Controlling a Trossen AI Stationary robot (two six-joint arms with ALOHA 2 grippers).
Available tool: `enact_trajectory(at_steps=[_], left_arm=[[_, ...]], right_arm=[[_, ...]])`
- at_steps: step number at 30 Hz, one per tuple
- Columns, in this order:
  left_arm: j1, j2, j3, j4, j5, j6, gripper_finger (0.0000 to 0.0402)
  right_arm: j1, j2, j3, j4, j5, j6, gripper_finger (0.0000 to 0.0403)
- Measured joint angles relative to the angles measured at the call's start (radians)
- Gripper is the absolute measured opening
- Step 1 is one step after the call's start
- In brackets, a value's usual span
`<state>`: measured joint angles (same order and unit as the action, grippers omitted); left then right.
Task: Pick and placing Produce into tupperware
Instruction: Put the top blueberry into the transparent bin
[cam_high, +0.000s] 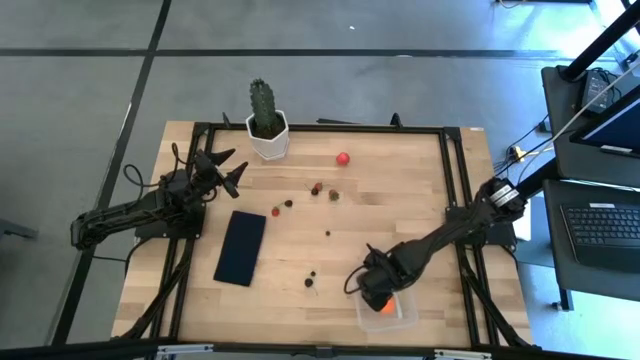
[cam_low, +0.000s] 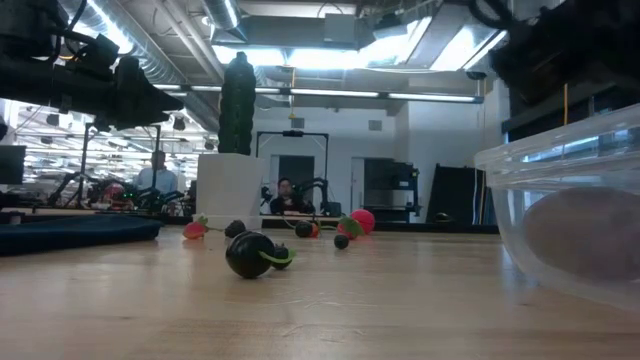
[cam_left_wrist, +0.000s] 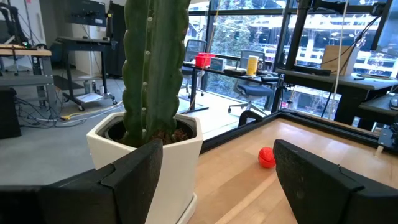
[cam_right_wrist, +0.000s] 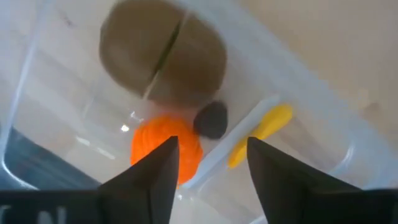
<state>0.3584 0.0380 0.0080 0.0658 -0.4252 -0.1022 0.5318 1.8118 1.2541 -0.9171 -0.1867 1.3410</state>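
1. Tupperware (cam_high: 388, 310) sat at the near right corner of the counter (cam_high: 400, 200), well away from the cactus (cam_high: 264, 108) at the far edge.
2. Held inside the tupperware, by the right wrist view: a brown split piece (cam_right_wrist: 163, 59), an orange ball (cam_right_wrist: 165, 148), a small dark berry (cam_right_wrist: 212, 119) touching both, and a thin yellow piece (cam_right_wrist: 261, 134) just beside the berry.
3. Hovered directly over the tupperware: right end effector (cam_high: 372, 288), fingers (cam_right_wrist: 149, 180) spread moderately apart and gripping nothing.
4. Rested left of the cactus, raised off the counter: left end effector (cam_high: 228, 172), fingers (cam_left_wrist: 134, 180) spread wide and empty, pointed toward the cactus's white pot (cam_left_wrist: 149, 146).
5. Lay right of the cactus, near the far edge: a red ball (cam_high: 343, 158).
6. Scattered between the cactus and the tupperware: several dark berry-sized bits (cam_high: 310, 282), some red ones near the counter's middle (cam_high: 318, 187).
7. Seen nearest in the low view: one dark bit with a green stem (cam_low: 255, 254).
8. Lay flat below the cactus, left of the tupperware: a dark navy rectangle (cam_high: 241, 247).
9. Visible beyond the counter in the low view: two people (cam_low: 157, 172) in the room.
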Motion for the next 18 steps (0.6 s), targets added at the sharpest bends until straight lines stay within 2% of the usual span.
enact_trajectory(at_steps=[5, 11, 15, 18], left_arm=[[0.000, 0.000, 0.000, 0.000, 0.000, 0.000, 0.0298], [0.000, 0.000, 0.000, 0.000, 0.000, 0.000, 0.0298], [0.000, 0.000, 0.000, 0.000, 0.000, 0.000, 0.0298], [0.000, 0.000, 0.000, 0.000, 0.000, 0.000, 0.0298]], right_arm=[[-0.066, -0.001, 0.010, -0.012, -0.020, -0.116, 0.0210], [-0.131, -0.002, 0.073, -0.017, -0.077, -0.278, 0.0212], [-0.174, -0.002, 0.143, -0.056, -0.076, -0.412, 0.0212], [-0.226, -0.002, 0.199, -0.094, -0.034, -0.551, 0.0212]])
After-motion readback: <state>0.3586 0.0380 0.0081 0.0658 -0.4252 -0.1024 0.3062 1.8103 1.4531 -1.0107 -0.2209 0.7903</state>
